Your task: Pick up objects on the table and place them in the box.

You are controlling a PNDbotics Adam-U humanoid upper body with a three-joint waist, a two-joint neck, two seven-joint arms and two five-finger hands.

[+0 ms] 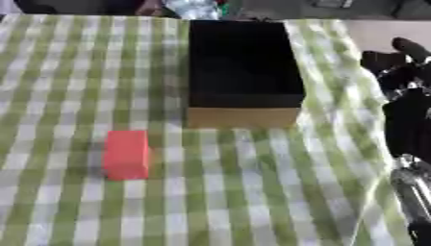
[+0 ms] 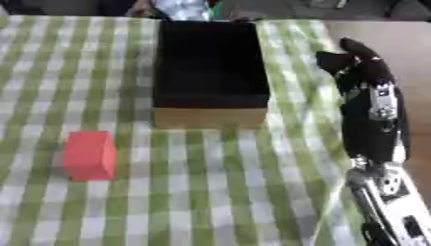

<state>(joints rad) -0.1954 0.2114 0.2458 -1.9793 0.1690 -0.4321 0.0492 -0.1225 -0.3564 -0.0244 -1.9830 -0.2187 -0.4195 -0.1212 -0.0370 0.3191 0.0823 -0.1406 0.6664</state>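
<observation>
One red block [image 1: 126, 154] lies on the counter [image 1: 252, 192], on the green-and-white checked cloth [image 2: 210, 192] that covers it. It sits to the left of centre, nearer the robot than the box [image 1: 242, 72], and apart from it: a strip of bare cloth runs between the block and the box's near left corner. The block rests flat, with its long side running away from the robot, and nothing touches it.

Beyond it stands the box, open at the top, with a dark inside and a tan near wall [image 1: 242, 116]. It stands square on the cloth, its long side also running away from the robot, its far end close to the counter's far edge. Nothing can be made out inside it; the inside shows only black.

On the right side, the right robot hand [image 2: 358, 57] is raised over the counter's right edge, level with the box's middle and well apart from the block. It is black, and it holds nothing. Its fingers point up and away from the robot, looking relaxed rather than curled. Below it the silver forearm [image 2: 370, 120] runs down towards the lower right corner. The left robot hand shows in neither view.

Past the counter's far edge some blurred items lie, too unclear to name.
</observation>
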